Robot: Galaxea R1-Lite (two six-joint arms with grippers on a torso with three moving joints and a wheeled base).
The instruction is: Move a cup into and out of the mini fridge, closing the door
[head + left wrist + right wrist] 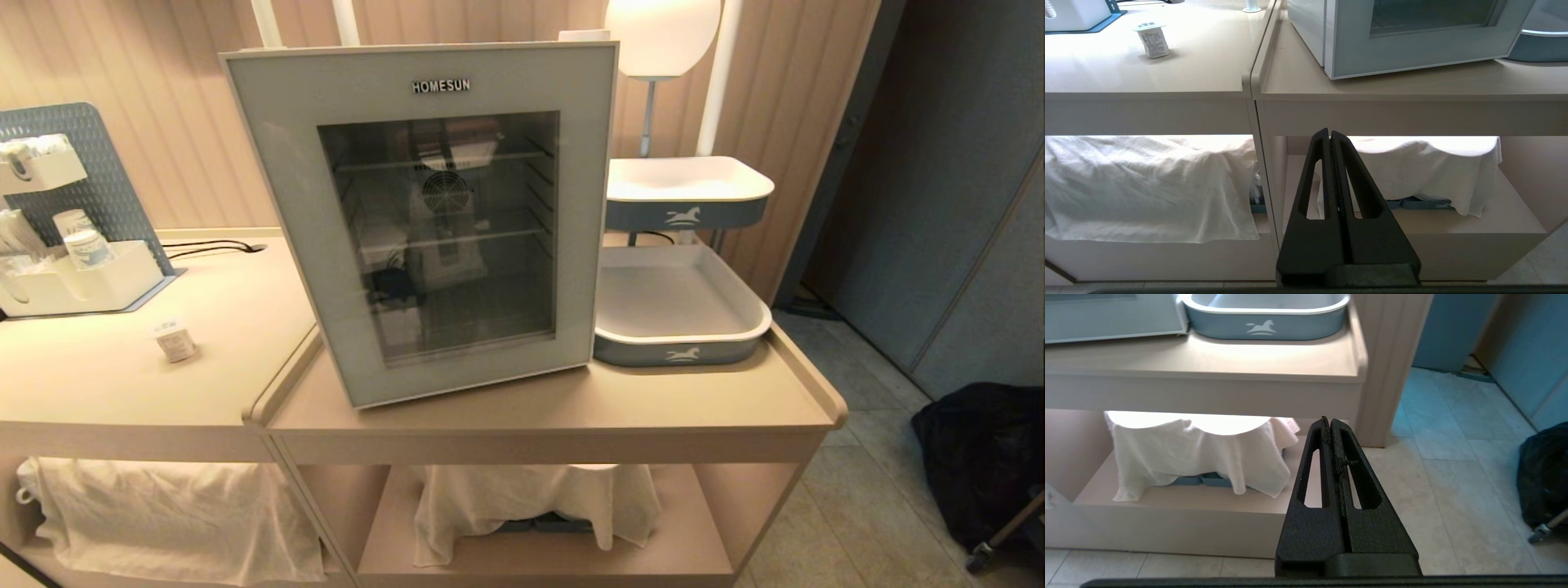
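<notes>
While the mini fridge (424, 220) stands on the right-hand surface (555, 400) with its door (286, 204) shut flat against the front, the cup (175, 340) sits upright on the neighbouring left surface (122, 367), well apart from the fridge and out in the open. Its square foil lid faces up, and printing shows on its side in the left wrist view. Through the door's dark glass, wire shelves and a round fan grille can be made out; "HOMESUN" is printed above the window.

Neither arm shows in the head view. The left pincer (1329, 132) hangs low in front of the two surfaces, below their top edge, with its black fingers pressed together and nothing between them; it points toward the seam where the two units meet. The right pincer (1329, 421) is likewise fully closed and empty, low beside the right end of the fridge's unit, over the tiled floor (1453, 477).

Just beside the fridge on its right is a grey-blue tray (682, 351) with a white horse mark, and a second like tray (686, 214) is raised behind it. On the far left of the left surface an organiser (82, 286) holds paper cups (82, 237) against a blue pegboard. White cloths (163, 514) drape over things on the lower shelves, and a dark bag (988, 457) lies on the floor to the right.
</notes>
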